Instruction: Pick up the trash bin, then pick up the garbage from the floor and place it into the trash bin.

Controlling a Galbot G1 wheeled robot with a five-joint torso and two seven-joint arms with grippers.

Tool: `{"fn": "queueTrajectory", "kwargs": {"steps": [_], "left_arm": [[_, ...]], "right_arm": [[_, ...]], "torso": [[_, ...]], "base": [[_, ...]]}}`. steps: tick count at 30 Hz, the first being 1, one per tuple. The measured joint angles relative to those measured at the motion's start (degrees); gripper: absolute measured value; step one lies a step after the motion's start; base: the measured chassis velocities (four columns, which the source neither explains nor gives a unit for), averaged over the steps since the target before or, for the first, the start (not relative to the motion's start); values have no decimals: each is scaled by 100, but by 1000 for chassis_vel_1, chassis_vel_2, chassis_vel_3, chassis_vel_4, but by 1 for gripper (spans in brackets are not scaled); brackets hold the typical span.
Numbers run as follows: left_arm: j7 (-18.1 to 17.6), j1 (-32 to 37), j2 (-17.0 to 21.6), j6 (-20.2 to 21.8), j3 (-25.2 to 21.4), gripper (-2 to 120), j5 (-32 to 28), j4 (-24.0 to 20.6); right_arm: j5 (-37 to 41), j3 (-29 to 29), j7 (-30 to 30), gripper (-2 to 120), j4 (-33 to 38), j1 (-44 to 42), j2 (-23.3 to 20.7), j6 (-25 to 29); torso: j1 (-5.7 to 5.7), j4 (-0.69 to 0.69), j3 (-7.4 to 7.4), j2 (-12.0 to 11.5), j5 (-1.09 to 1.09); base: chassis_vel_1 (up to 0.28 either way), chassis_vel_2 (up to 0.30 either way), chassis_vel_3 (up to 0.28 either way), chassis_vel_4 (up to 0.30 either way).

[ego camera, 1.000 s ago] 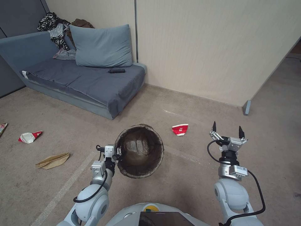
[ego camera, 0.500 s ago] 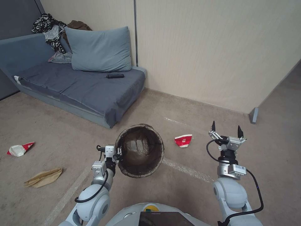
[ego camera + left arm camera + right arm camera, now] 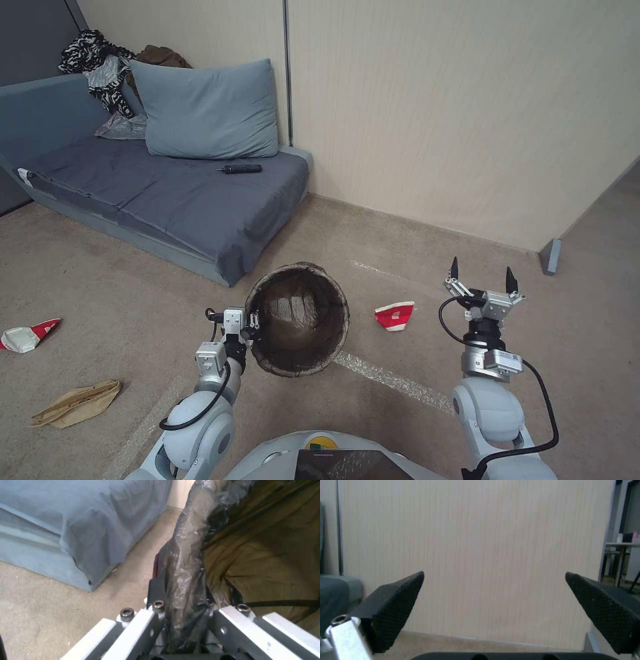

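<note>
The grey sofa [image 3: 167, 193] ran along the far wall, with the carpeted floor [image 3: 413, 233] open in front of it, and the robot stood facing that corner. The trash bin [image 3: 297, 319] was already off the floor, held out ahead of the robot's middle with its bag-lined mouth tipped back toward the robot; the left tool [image 3: 250, 327] was clamped on the left rim, and from the left wrist the plastic liner [image 3: 181, 580] could be seen pinched between its jaws. So I judged the first step done and the litter-gathering step in hand. The right tool [image 3: 483, 272] hung in the air to the right with its fingers spread wide and nothing between them, pointing toward the wall. The nearest piece of garbage, a crushed red-and-white cup [image 3: 395, 315], lay on the floor between the bin and the right tool. A tan paper bag [image 3: 75, 403] and another flattened cup [image 3: 27, 335] lay well off to the left. The next move, as I read it, called for lowering the right tool onto the near cup and closing on it, then carrying it over the bin's mouth.
</note>
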Motion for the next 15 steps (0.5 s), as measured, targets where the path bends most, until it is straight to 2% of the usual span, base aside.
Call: {"fn": "queueTrajectory", "kwargs": {"steps": [5, 8, 11, 12, 15], "left_arm": [[-2, 12, -11, -10, 0, 2, 0, -2], [-4, 20, -9, -25, -7, 2, 4, -5], [-8, 38, -8, -36, -18, 2, 7, -7], [-8, 38, -8, -36, -18, 2, 7, -7], [-13, 49, -6, -40, -27, 2, 14, -6]], "right_arm": [[25, -24, -7, 100, -3, -63, -126, 1], [399, -98, 69, 100, 90, -123, -373, -321], [1268, -184, 298, 100, 203, -86, -759, -940], [1268, -184, 298, 100, 203, -86, -759, -940], [1953, -271, 245, 100, 85, 6, -1374, -1309]], "torso": [[0, 2, 0, 0, 0], [0, 1, 1, 0, 1], [0, 1, 0, 0, 0], [0, 1, 0, 0, 0], [0, 3, 0, 0, 0]], "base": [[0, 0, 0, 0], [0, 0, 0, 0], [0, 0, 0, 0], [0, 0, 0, 0], [0, 0, 0, 0]]}}
